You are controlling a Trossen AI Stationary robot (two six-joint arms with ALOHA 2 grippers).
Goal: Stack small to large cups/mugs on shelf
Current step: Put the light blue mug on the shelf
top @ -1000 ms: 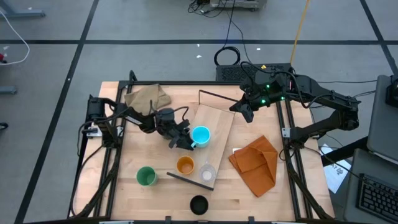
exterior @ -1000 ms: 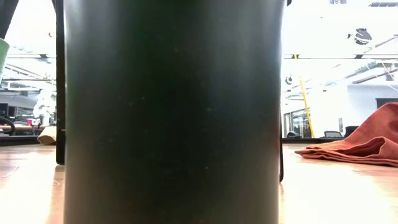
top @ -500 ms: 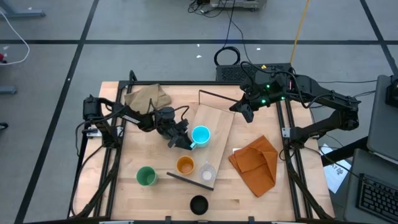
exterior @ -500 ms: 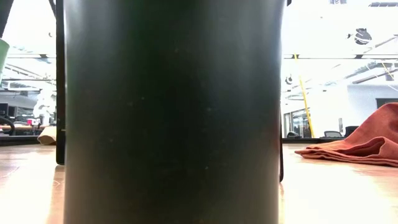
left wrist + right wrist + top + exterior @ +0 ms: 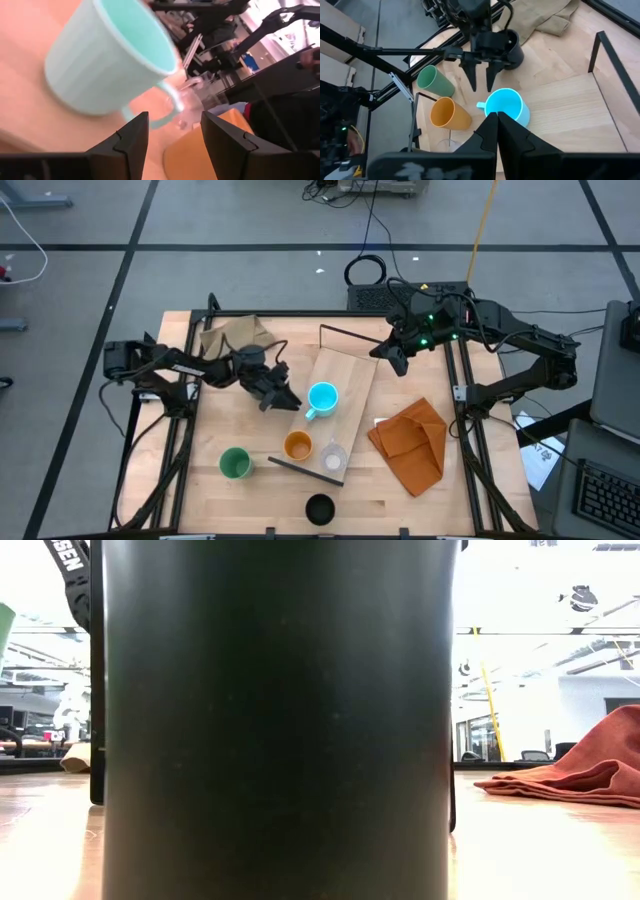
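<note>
Pulling back from the light-blue mug, we are drawing our left end effector away toward the surface's left side; half a second ago its fingers were right against the mug's handle side, and now they are standing just clear of it. The two fingers are spread with nothing between them, as the right wrist view shows, and the mug is sitting free beyond their tips. We are reading this as a placement just finished: the mug is now standing on the shelf, roughly at its middle, and the next cup can be fetched.

The mug is standing upright, its long axis vertical and its mouth facing up, with the handle sticking out toward the left arm and slightly toward the near edge of the surface.

The orange cup and the clear plastic cup are waiting at the near end of the shelf, the green cup is standing off the board to the left, and the black cup is sitting by the front edge, filling the low view. The dark navy mug is showing behind the left end effector.

Our right end effector is hovering over the shelf's far end, its fingers closed together on nothing.
</note>
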